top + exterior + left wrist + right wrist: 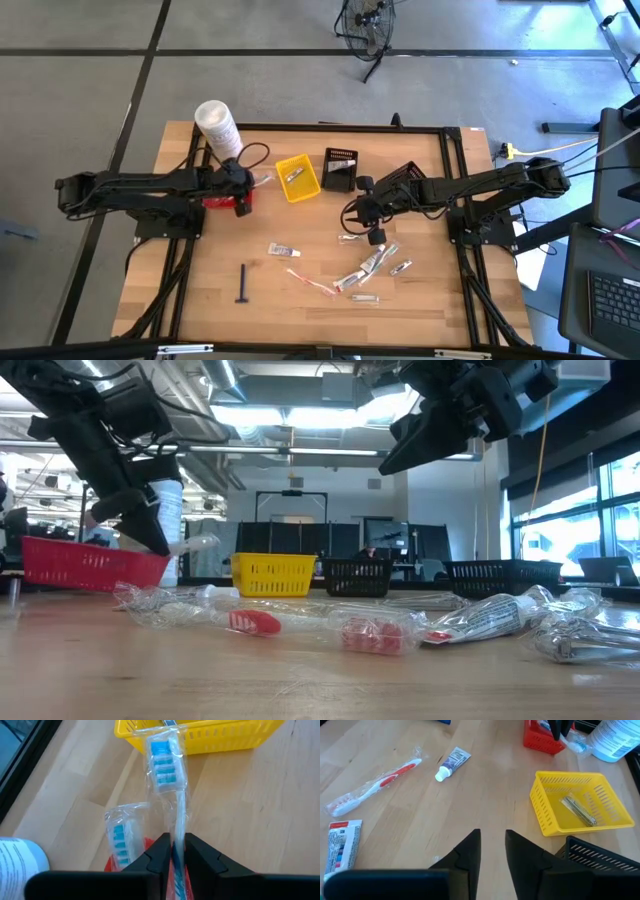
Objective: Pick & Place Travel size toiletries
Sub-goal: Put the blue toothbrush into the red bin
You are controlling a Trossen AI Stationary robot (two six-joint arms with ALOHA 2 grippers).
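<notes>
My left gripper (243,186) hangs over the red basket (222,199) at the table's left and is shut on a clear-wrapped toothbrush with blue bristles (164,762). A second wrapped blue toothbrush (120,835) stands in that basket. My right gripper (492,845) is open and holds nothing; it hovers right of centre (358,202), past the black basket (340,170). On the near half of the table lie a mini tube (283,249), a black razor (243,283), a red toothbrush (310,282) and several silvery tubes and sachets (372,264). My left gripper pinches the wrapped toothbrush by its handle (178,837) between the two fingers, slanting down from the table's left. The brush runs out past the fingertips, and its bristle head (262,180) points at the yellow basket. It is lifted clear, above the red basket's rim.
The yellow basket (297,178) holds a silvery item (577,810). The big white tub (217,125) stands at the far left, just behind the red basket. A second black basket (495,575) shows in the low view. Bare wood lies between the baskets and the scattered items.
</notes>
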